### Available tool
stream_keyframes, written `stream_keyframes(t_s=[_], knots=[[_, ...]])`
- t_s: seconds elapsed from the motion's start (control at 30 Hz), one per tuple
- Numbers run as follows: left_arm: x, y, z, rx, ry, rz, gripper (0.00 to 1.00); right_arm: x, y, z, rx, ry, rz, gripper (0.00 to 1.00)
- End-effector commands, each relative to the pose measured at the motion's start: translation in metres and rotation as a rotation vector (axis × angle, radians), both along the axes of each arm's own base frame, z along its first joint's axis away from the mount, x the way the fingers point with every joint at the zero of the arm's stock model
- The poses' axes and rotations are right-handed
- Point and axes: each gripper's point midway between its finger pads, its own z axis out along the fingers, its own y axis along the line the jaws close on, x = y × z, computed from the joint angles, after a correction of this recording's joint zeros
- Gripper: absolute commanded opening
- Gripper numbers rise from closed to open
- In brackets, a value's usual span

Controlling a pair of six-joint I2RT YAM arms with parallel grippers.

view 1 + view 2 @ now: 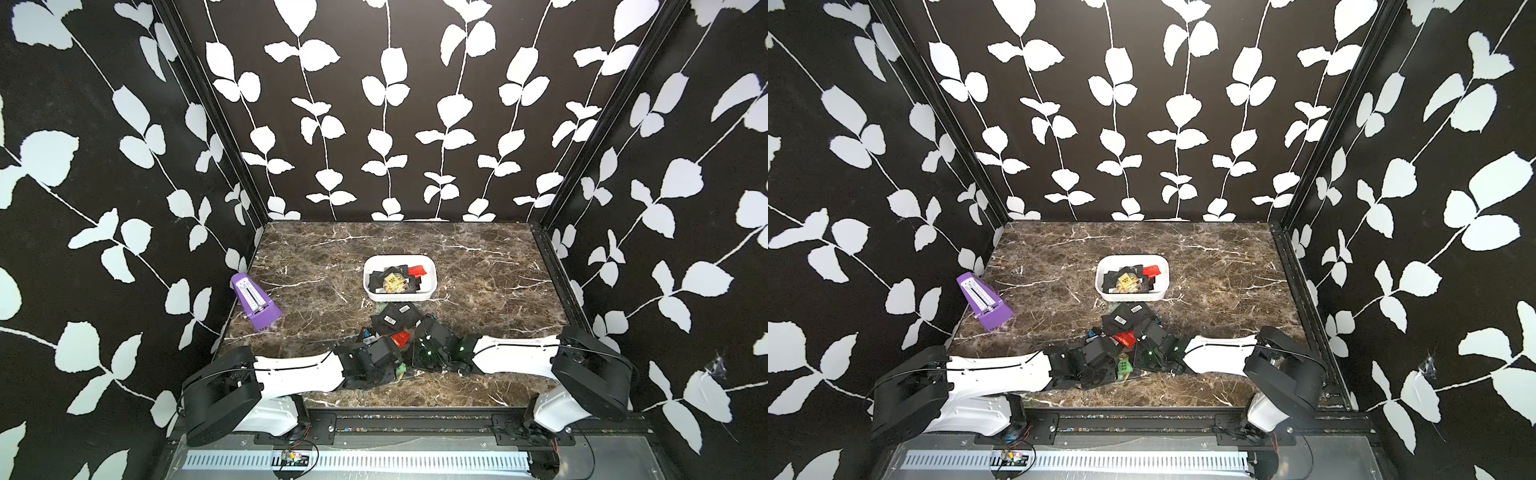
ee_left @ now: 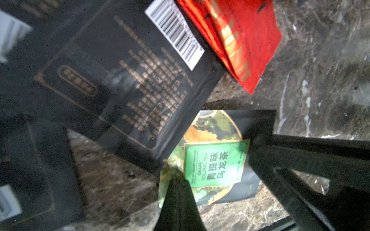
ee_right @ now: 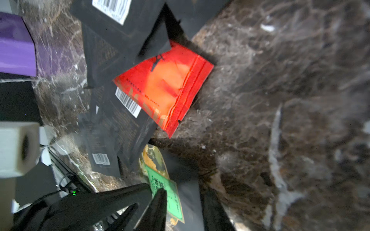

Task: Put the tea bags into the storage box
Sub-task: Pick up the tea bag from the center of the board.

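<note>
Your left arm (image 1: 299, 370) and right arm (image 1: 515, 353) both lie stretched low and nearly level in both top views. They reach inward from their bases, so the two wrists come together near the middle. Your left pincer (image 2: 177, 180) has its tips pressed together into a single point. Your right pincer (image 3: 183, 192) stands with a clear gap between its fingers (image 3: 158, 204). The two pincers sit just beside each other, their tips angled toward one another.
</note>
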Motion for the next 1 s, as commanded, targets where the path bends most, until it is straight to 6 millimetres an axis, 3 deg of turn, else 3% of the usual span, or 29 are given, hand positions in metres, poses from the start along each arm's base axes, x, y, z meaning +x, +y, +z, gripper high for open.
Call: stream_keyframes(t_s=[0.0,0.17,0.33,0.53,0.73,0.97], knots=[[-0.012,0.02,-0.017,0.076,0.049,-0.013,0.0,-0.006,-0.001,-0.008,-0.002,0.008,0.007,0.22],[-0.011,0.015,-0.013,0.059,0.043,-0.024,0.0,-0.005,-0.006,-0.002,-0.003,-0.008,0.004,0.0],[0.001,0.004,0.012,0.031,-0.029,-0.057,0.0,-0.004,-0.019,0.02,-0.042,-0.066,0.02,0.0],[0.022,0.006,0.059,0.07,-0.165,-0.069,0.2,0.002,-0.046,0.064,-0.101,-0.179,0.019,0.0],[0.038,0.032,0.08,0.159,-0.22,-0.041,0.31,0.017,-0.066,0.123,-0.125,-0.297,0.021,0.0],[0.049,0.068,0.084,0.218,-0.233,0.007,0.46,0.071,-0.062,0.179,-0.046,-0.365,-0.007,0.0]])
